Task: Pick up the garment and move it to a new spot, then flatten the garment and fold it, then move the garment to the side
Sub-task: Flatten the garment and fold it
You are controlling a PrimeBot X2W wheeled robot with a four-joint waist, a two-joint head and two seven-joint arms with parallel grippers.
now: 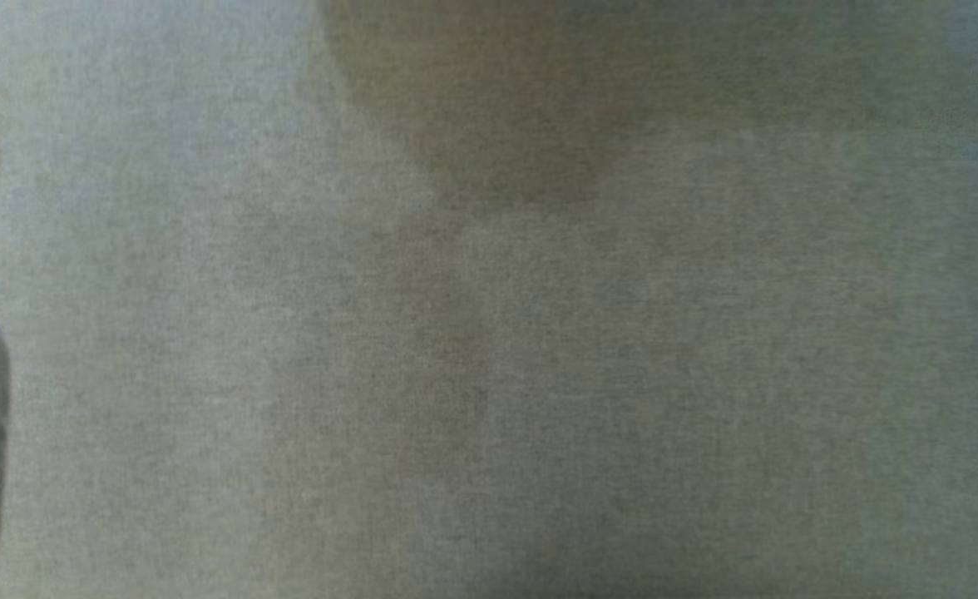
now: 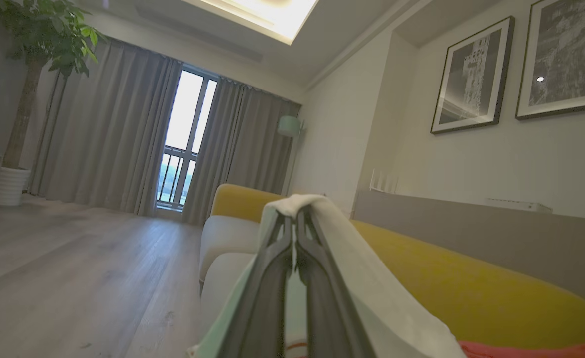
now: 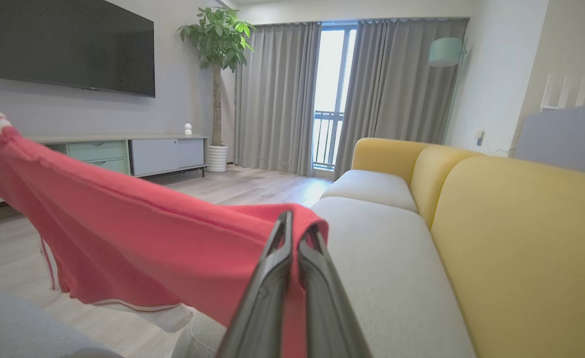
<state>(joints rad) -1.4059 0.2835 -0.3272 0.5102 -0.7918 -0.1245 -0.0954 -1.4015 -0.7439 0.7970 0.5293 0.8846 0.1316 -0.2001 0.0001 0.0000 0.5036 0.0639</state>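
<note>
Garment (image 3: 123, 233) is up off the couch, strung out between my two grippers. It's big and red with white stripes, running from the middle of my right wrist view out to 9 o'clock, where a striped cuff sits at the edge. Its hem hangs at 7 o'clock with the wood floor (image 3: 252, 186) behind it.

The sofa (image 3: 521, 238), yellow back and grey seat cushions, takes up 2 to 5 o'clock there. The TV (image 3: 73, 44) is on the wall at 10 o'clock, grey curtains (image 3: 272, 94) at 12, and a potted plant (image 3: 218, 35) at 11.

My right gripper (image 3: 297, 231) has its fingers pressed together, pinching a fold of the red fabric. My left gripper (image 2: 296, 221) is squeezed tight too, with what looks like a pale whitish part of the same garment draped over the tips and falling to 5 o'clock. There's a sliver of red down in that corner.

Head view is just blurry grey-green cloth (image 1: 489, 333) right up close, and I honestly can't tell what it belongs to
</note>
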